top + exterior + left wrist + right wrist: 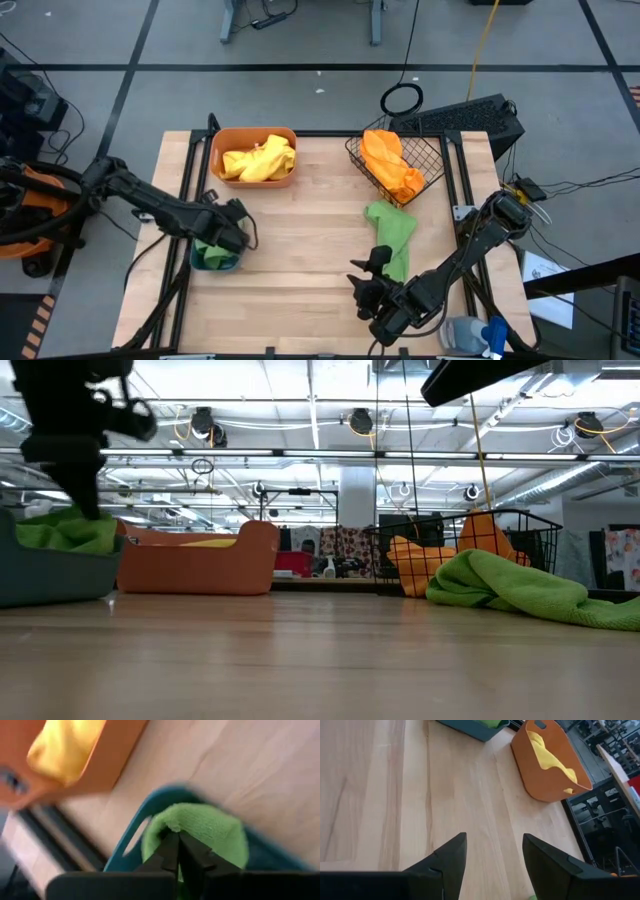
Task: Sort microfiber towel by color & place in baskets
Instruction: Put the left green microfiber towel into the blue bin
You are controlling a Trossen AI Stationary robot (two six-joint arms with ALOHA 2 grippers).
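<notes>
A: Towels, where are they lying?
B: A green towel is sitting in the teal tub at the frame's left, under the left gripper, fingers pressed together. Another green towel is lying at centre right.
A: Right gripper?
B: Hovering at the lower centre, fingers spread, holding nothing.

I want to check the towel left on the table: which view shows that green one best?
The high view: the loose green towel lies whole beside the wire basket. The low view shows it side-on; the wrist views miss it.
</notes>
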